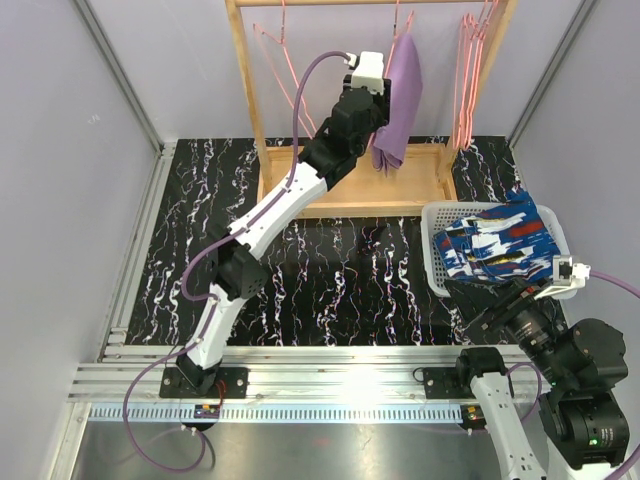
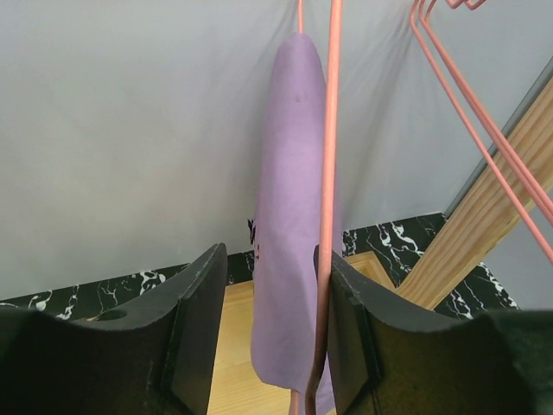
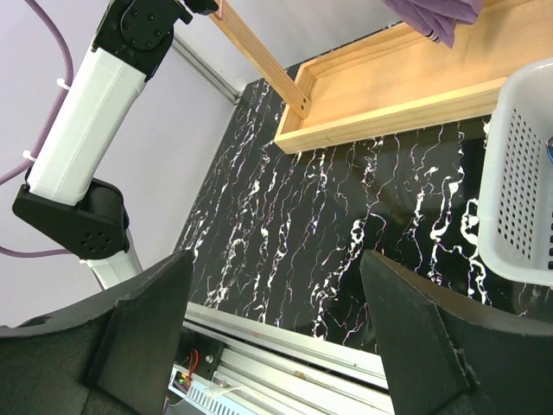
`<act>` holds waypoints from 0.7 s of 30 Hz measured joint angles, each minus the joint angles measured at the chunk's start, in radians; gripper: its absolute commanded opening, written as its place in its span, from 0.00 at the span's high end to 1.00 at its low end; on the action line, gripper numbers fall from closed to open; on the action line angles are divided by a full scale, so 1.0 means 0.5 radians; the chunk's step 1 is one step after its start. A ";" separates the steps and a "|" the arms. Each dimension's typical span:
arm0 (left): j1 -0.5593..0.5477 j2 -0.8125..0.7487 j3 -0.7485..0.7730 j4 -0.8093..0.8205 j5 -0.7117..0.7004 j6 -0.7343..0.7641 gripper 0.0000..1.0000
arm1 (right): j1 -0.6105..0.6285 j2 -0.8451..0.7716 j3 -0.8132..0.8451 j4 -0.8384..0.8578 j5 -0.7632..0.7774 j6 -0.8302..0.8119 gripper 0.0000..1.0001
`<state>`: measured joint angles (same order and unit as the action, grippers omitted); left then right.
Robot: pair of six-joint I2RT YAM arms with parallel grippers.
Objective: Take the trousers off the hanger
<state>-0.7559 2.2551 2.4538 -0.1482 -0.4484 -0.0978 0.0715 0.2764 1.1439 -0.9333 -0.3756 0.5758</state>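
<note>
The wooden rack (image 1: 340,208) is standing beyond the jaws. The patterned trousers (image 1: 495,245) are lying in the white basket (image 1: 433,250), just ahead of the right gripper (image 3: 276,277), whose jaws are gaping, empty. The lilac trousers (image 2: 289,173) are hanging on a pink hanger (image 2: 328,173) between the left gripper (image 2: 272,268) jaws, which are spread and not clamping.

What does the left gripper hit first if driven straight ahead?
Probably the pink hanger wire, hanging in front of the lilac trousers ahead of the open left gripper; the trousers come next. Depth between them is unclear.
</note>
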 measured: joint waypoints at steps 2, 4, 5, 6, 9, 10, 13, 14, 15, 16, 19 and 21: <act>0.006 0.003 0.003 -0.011 0.000 0.000 0.55 | 0.002 -0.001 0.000 0.000 0.001 -0.007 0.14; 0.013 0.003 0.003 -0.027 0.001 0.001 0.58 | 0.002 -0.002 0.000 0.000 0.002 -0.008 0.13; 0.018 0.006 0.005 -0.037 0.002 0.002 0.61 | 0.002 -0.002 0.000 0.000 0.002 -0.010 0.13; 0.023 0.011 0.012 -0.043 0.002 0.002 0.64 | 0.002 -0.002 0.000 0.000 0.002 -0.013 0.13; 0.034 0.018 0.014 -0.065 0.014 0.012 0.76 | 0.004 -0.002 -0.001 0.000 0.016 -0.025 0.13; 0.037 0.022 0.016 -0.067 0.021 0.012 0.80 | 0.005 -0.002 -0.002 0.000 0.023 -0.029 0.13; 0.038 0.027 0.018 -0.073 0.053 0.019 1.00 | 0.014 -0.003 -0.018 0.000 0.037 -0.043 0.13; 0.038 0.028 0.024 -0.079 0.076 0.033 1.00 | 0.015 -0.003 -0.023 0.000 0.039 -0.047 0.13; 0.033 0.028 0.025 -0.089 0.093 0.038 1.00 | 0.016 -0.003 -0.026 0.000 0.040 -0.051 0.13; 0.026 0.028 0.025 -0.089 0.099 0.036 1.00 | 0.017 -0.003 -0.027 0.000 0.040 -0.054 0.13; 0.016 0.028 0.025 -0.085 0.114 0.010 1.00 | 0.021 -0.003 -0.031 0.000 0.053 -0.066 0.12; 0.018 0.028 0.025 -0.082 0.124 -0.018 1.00 | 0.022 -0.003 -0.031 0.000 0.054 -0.069 0.12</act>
<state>-0.7471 2.2692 2.4664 -0.1894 -0.3862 -0.1070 0.0826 0.2749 1.1286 -0.9333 -0.3485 0.5415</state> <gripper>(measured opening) 0.028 0.873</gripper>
